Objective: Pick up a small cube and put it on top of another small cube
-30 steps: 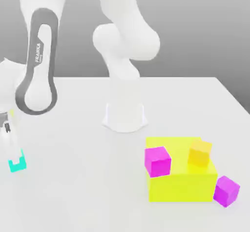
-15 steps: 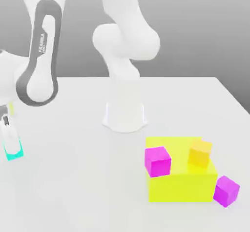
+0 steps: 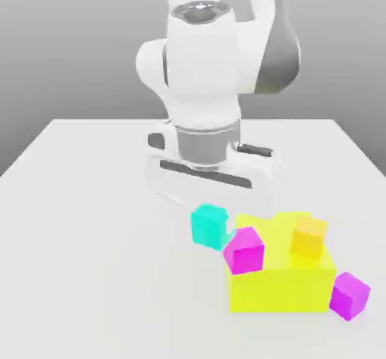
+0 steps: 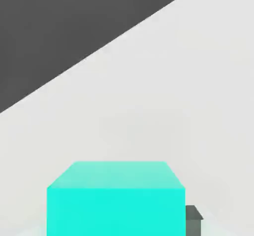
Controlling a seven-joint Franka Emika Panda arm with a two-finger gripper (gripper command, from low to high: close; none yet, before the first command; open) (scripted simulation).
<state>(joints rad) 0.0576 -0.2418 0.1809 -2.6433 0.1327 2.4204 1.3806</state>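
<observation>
- Pale, smooth tabletop (image 3: 98, 222) stretches out under a plain grey backdrop (image 3: 75, 41) that darkens toward its lower part.
- White robot arm (image 3: 202, 71) reaches over the table, its wide hand (image 3: 211, 180) slightly tilted in the exterior view.
- Gripper (image 3: 211, 223) is closed on the cyan cube (image 3: 209, 227), with the cube between its fingers; a dark finger pad (image 4: 193, 225) shows against one side of it in the hand view.
- Held beneath the hand, the cyan cube appears just to the exterior view's left of the nearer magenta cube (image 3: 243, 252); whether those two touch, I cannot tell.
- Yellow block (image 3: 279, 289) sits on the table toward the exterior view's right.
- That nearer magenta cube is at the block's left-hand edge in the exterior view, overlapping its top and front.
- Orange cube (image 3: 309, 237) rests on the block, near its other side.
- Second magenta cube (image 3: 350, 296) lies just beside the block, at the exterior view's right.
</observation>
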